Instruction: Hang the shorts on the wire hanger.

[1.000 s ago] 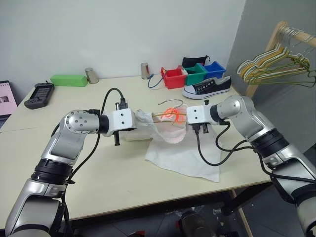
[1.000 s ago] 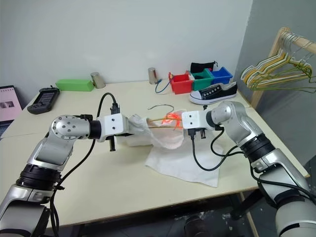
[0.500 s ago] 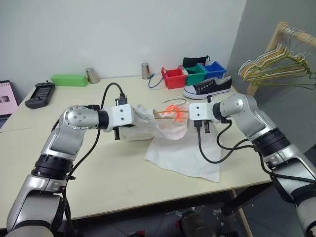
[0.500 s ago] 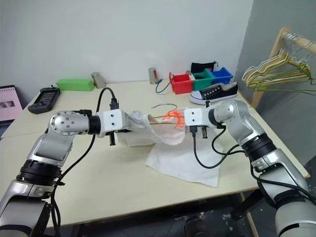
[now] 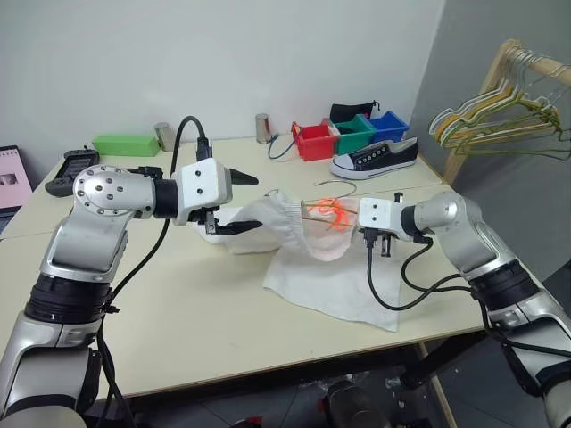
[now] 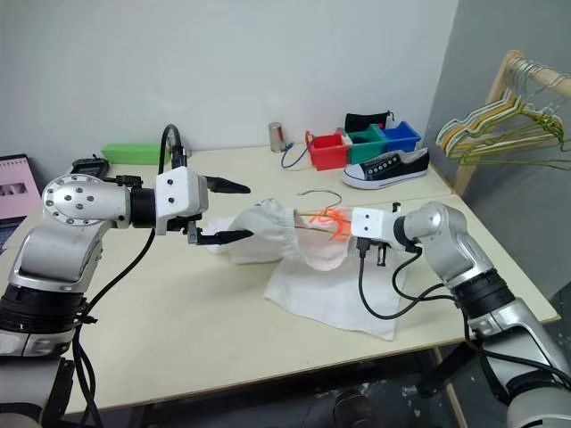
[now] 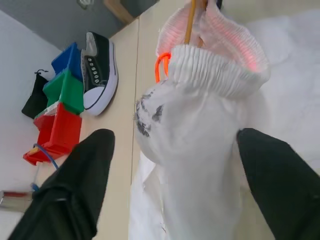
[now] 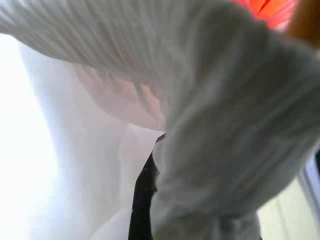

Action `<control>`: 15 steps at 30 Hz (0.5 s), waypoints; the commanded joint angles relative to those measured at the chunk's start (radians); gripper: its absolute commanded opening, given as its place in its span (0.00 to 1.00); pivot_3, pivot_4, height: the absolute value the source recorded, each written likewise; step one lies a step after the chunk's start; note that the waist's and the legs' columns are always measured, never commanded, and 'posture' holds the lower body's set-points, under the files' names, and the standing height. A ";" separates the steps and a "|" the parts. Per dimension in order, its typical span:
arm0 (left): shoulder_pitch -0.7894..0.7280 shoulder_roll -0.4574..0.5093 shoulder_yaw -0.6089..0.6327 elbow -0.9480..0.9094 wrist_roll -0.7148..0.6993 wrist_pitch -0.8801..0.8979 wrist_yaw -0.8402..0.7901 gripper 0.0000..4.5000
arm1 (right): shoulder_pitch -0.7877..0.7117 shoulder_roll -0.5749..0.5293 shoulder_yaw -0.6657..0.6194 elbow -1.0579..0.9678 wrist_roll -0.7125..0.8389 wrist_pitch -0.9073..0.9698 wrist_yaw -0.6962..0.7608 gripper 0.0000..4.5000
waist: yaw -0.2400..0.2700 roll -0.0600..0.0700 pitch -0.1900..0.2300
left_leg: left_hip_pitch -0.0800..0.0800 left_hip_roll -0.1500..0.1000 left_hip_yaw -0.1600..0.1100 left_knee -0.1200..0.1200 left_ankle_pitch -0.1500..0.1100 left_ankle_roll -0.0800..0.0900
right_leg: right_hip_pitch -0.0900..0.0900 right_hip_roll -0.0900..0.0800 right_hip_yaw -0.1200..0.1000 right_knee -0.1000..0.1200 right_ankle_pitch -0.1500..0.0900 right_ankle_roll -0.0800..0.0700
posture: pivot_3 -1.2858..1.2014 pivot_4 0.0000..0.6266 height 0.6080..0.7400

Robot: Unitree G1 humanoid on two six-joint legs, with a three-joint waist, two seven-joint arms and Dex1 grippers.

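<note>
White shorts mid-table, waistband threaded over wire hanger. Left gripper gaping, empty; right gripper clamped on waistband. Best re-pinch far waistband end, stretch taut.

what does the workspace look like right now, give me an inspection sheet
surface: pale table, bare at the front
job's things: white shorts lie on the table, waistband lifted; tan wire hanger is threaded into the waistband, hook sticking out above
clutter: black and white shoe; red, green and blue bins; green box; two metal cups; black handset
grippers: left pincer open, fingers spread just clear of the shorts; right pincer shut on the shorts at the waistband
cables: black cables loop off both wrists; the right one sags over the shorts
surroundings: rack of wire hangers to the right, white wall behind
</note>
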 commanded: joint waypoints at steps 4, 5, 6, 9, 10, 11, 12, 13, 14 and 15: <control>-0.118 -0.030 0.117 0.055 -0.105 0.115 0.073 1.00 | 0.172 -0.001 -0.212 -0.234 0.096 0.330 -0.084 0.00 | -0.001 0.000 -0.002 | 0.000 0.000 0.000 0.000 0.000 0.000 | 0.001 0.000 0.000 0.000 0.000 0.000 | 0.39 0.00 1.00; -0.108 -0.038 0.115 0.052 -0.109 0.117 0.074 1.00 | 0.209 0.001 -0.245 -0.274 0.112 0.387 -0.098 0.00 | -0.003 0.002 -0.004 | 0.000 0.000 0.000 0.000 0.000 0.000 | 0.001 0.000 0.000 0.000 0.000 0.000 | 0.38 0.00 1.00; -0.096 -0.051 0.109 0.046 -0.114 0.119 0.078 1.00 | 0.248 0.008 -0.283 -0.319 0.130 0.453 -0.111 0.00 | -0.005 0.002 -0.004 | 0.001 0.000 0.000 0.000 0.000 0.000 | 0.001 0.000 0.000 0.000 0.000 0.000 | 0.38 0.00 1.00; -0.072 -0.112 0.096 0.023 -0.137 0.143 0.103 1.00 | 0.337 0.021 -0.375 -0.422 0.168 0.605 -0.152 0.00 | -0.005 0.005 -0.009 | 0.001 0.001 0.000 0.000 0.000 0.000 | 0.002 0.000 0.000 0.000 0.000 0.000 | 0.37 0.00 1.00; -0.063 -0.138 0.089 0.012 -0.143 0.150 0.114 1.00 | 0.360 0.022 -0.398 -0.445 0.177 0.640 -0.167 0.00 | -0.006 0.005 -0.009 | 0.001 0.000 0.000 0.000 0.000 0.000 | 0.002 0.000 0.000 0.000 0.000 0.000 | 0.37 0.00 1.00; -0.053 -0.166 0.080 -0.004 -0.148 0.158 0.126 1.00 | 0.380 0.022 -0.421 -0.463 0.188 0.673 -0.184 0.00 | -0.006 0.005 -0.009 | 0.001 0.000 0.000 0.000 0.000 0.000 | 0.002 0.000 0.000 0.000 0.000 0.000 | 0.35 0.00 1.00; -0.041 -0.205 0.063 -0.022 -0.151 0.160 0.144 1.00 | 0.397 0.032 -0.461 -0.480 0.200 0.721 -0.205 0.00 | -0.008 0.004 -0.009 | 0.001 0.000 0.001 0.000 0.000 0.000 | 0.002 0.000 0.000 -0.001 0.000 0.000 | 0.35 0.00 1.00; -0.031 -0.239 0.048 -0.034 -0.152 0.159 0.160 1.00 | 0.406 0.043 -0.496 -0.491 0.211 0.763 -0.227 0.00 | -0.011 0.005 -0.009 | 0.001 0.000 0.001 0.001 0.000 0.000 | 0.002 0.000 0.000 -0.001 0.000 0.000 | 0.35 0.00 1.00; -0.027 -0.277 0.032 -0.040 -0.151 0.158 0.181 1.00 | 0.411 0.054 -0.533 -0.497 0.220 0.801 -0.252 0.00 | -0.012 0.006 -0.011 | 0.001 0.000 0.001 0.001 0.000 0.000 | 0.002 0.000 0.000 -0.001 0.000 0.000 | 0.34 0.00 1.00; -0.028 -0.322 0.016 -0.044 -0.150 0.161 0.205 1.00 | 0.411 0.066 -0.576 -0.497 0.220 0.838 -0.284 0.00 | -0.015 0.006 -0.012 | 0.001 0.000 0.001 0.001 0.000 0.000 | 0.003 0.000 0.000 -0.001 0.000 0.000 | 0.34 0.00 1.00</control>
